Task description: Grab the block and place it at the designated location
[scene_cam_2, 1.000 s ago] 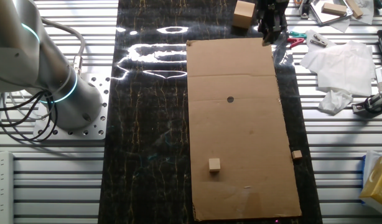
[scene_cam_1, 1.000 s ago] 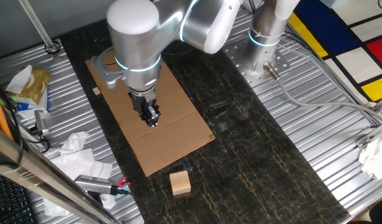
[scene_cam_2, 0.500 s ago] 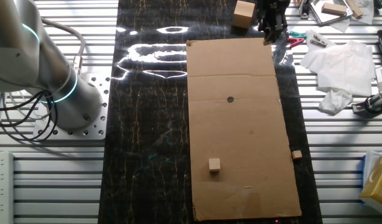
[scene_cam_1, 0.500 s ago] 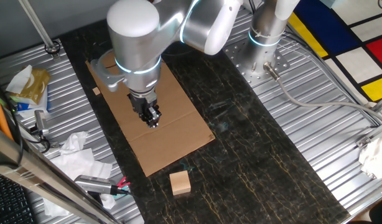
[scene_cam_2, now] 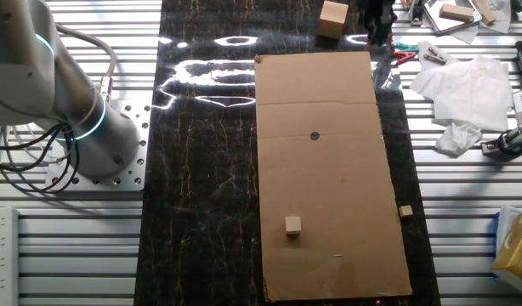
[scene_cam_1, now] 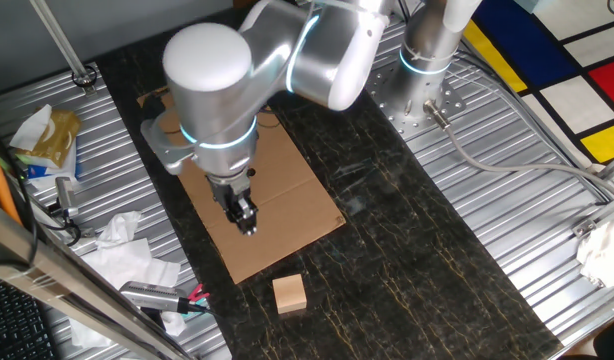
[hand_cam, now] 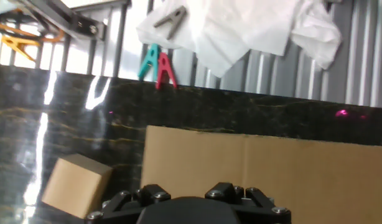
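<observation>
Tan wooden block [scene_cam_1: 289,294]: rested on the dark marbled table [scene_cam_1: 417,260], just off the near short edge of the cardboard sheet [scene_cam_1: 287,215], touching nothing.

Gripper [scene_cam_1: 245,218]: mine, hung over the sheet's end nearest the block, fingers pointed down. Spread of the fingers: apart; the hand view showed both fingers with a gap between them, though the fixed views were too small. Nothing was held.

Bearing: the block lay beyond the sheet edge from my fingertips, toward the front of the table in one fixed view; in the hand view it sat at lower left [hand_cam: 76,184]. A cube, so no long axis to align with.

Designated location: black dot [scene_cam_2: 314,135], mid-sheet, bare, well apart from the block.

Change from half a second earlier: my arm had swung toward the block's end of the sheet; block, small cube [scene_cam_2: 292,224] and sheet had not moved.
</observation>
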### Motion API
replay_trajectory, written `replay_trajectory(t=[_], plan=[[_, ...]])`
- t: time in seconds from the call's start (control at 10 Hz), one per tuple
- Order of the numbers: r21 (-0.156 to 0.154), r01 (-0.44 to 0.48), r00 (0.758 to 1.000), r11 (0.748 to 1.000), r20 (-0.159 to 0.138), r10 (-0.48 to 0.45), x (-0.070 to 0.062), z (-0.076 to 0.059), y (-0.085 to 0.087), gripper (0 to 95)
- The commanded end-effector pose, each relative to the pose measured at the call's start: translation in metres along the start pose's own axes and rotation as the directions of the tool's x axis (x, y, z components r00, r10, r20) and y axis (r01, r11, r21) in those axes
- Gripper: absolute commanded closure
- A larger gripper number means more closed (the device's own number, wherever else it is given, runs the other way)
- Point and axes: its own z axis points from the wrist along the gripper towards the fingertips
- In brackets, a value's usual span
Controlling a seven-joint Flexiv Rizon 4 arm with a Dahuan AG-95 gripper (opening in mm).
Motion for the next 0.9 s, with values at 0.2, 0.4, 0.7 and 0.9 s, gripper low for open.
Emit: replay_trajectory(t=[0.2,0.4,0.7,0.9], plan=[[-0.028,0.007,1.0,1.0,0.003,-0.007,0.002,0.002,0.008,38.0],[-0.028,-0.007,1.0,1.0,0.014,0.007,0.003,0.005,0.01,38.0],[-0.028,-0.032,0.999,0.999,0.029,0.032,0.007,0.017,0.023,38.0],[-0.021,-0.045,0.999,0.999,0.017,0.045,0.01,0.025,0.033,38.0]])
